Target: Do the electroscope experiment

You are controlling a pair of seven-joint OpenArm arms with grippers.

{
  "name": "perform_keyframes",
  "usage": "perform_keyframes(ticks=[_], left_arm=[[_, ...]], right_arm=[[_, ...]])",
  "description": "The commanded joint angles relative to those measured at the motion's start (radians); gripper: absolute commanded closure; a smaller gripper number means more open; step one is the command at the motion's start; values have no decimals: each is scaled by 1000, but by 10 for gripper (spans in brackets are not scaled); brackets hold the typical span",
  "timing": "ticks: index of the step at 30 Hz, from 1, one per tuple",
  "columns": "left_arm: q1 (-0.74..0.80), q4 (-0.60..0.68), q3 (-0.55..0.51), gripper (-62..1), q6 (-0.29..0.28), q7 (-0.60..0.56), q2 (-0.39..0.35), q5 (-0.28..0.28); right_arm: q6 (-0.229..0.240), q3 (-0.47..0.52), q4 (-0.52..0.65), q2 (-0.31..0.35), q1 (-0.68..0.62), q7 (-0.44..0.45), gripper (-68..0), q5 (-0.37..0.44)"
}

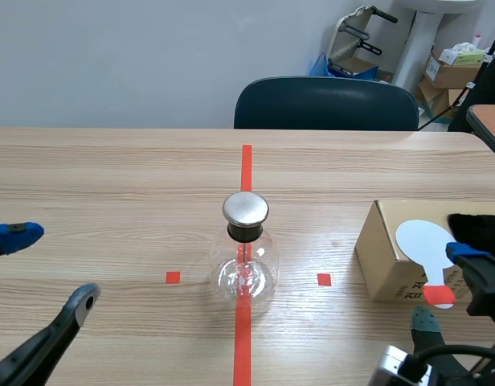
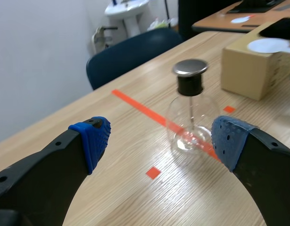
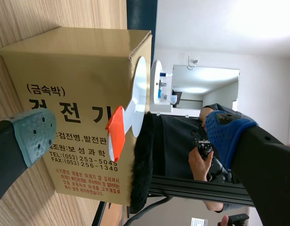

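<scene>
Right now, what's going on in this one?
Nothing is gripped yet. The clear glass electroscope flask with a round metal cap stands untouched on the red tape line. The left end effector is open, pointed toward the flask but apart from it. The right end effector is open at the brown cardboard box, straddling the white round paddle with an orange-red handle and the black fur piece on top.

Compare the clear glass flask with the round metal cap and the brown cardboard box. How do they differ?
The clear glass flask is rounded and see-through; the brown cardboard box is square-edged, opaque, printed. The flask stands on the orange-red tape line; the box sits off it, to the side. The flask carries only its metal cap; the box carries a white paddle and black fur. Both rest on the wooden table.
</scene>
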Motion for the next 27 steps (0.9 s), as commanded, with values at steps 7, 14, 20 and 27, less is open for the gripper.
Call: perform_keyframes(ticks=[7, 14, 20, 27], left_arm=[[-117, 13, -51, -469, -47, 124, 7, -154], [-151, 13, -116, -469, -79, 234, 7, -293], [-150, 13, -160, -469, -96, 309, 7, -318], [-147, 13, -203, -469, -104, 366, 40, -316]], right_arm=[[-58, 8, 10, 9, -17, 4, -679, 83], [13, 4, 47, 12, -131, 88, -679, 169], [278, 6, 204, 47, -296, 270, -679, 367], [561, 49, 422, 115, -390, 281, -679, 700]])
